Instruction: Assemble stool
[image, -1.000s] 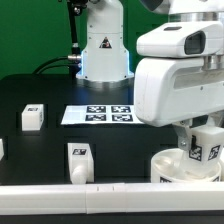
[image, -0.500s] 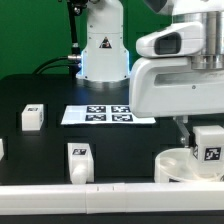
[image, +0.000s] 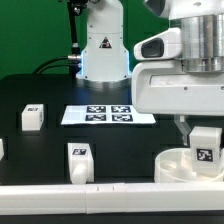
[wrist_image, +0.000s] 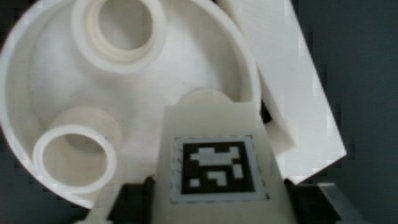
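Note:
The round white seat (image: 184, 164) lies at the front of the exterior view's right, against the white front rail. In the wrist view its disc (wrist_image: 71, 90) shows two ring sockets. My gripper (image: 205, 140) is shut on a tagged white leg (image: 207, 148) and holds it upright over the seat. In the wrist view the leg (wrist_image: 217, 160) fills the space between my fingers (wrist_image: 128, 200), its tag facing the camera. Two more tagged legs lie on the black table: one (image: 32, 117) at the left, one (image: 79, 158) near the front.
The marker board (image: 108, 115) lies in the middle of the table, in front of the arm's base (image: 103, 50). A white rail (image: 90, 203) runs along the front edge. Part of another white piece (image: 2, 148) shows at the exterior view's left edge.
My gripper with the leg has shifted to the exterior view's right over the seat. The seat has also shifted slightly to the right; the other parts have not moved.

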